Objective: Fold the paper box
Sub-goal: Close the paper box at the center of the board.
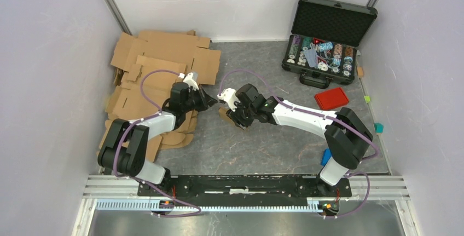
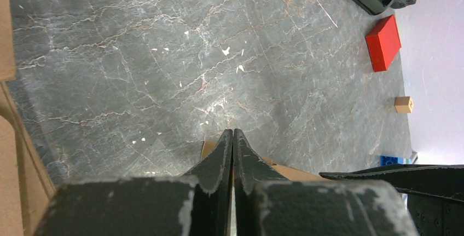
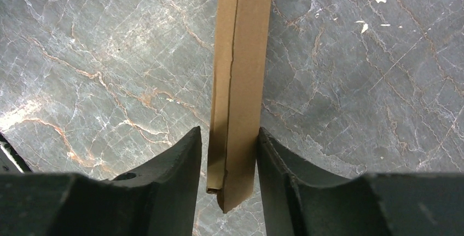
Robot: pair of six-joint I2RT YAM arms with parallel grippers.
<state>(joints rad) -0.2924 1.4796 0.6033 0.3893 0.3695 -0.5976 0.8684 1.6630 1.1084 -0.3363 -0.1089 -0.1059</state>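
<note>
Since the right end effector [image 3: 228, 134] stands part-open astride the box [image 3: 238, 82] on the table [image 3: 355, 82], gap on one side, left end effector [image 2: 233, 137] shut nearby, a lopsided squeeze could skew it.

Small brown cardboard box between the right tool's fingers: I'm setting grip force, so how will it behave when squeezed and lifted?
The small brown cardboard box looks thin, flattened and layered, so it probably feels light and flexes or creases under a firm squeeze. Its matte paper surface should resist slipping in the right tool.
</note>
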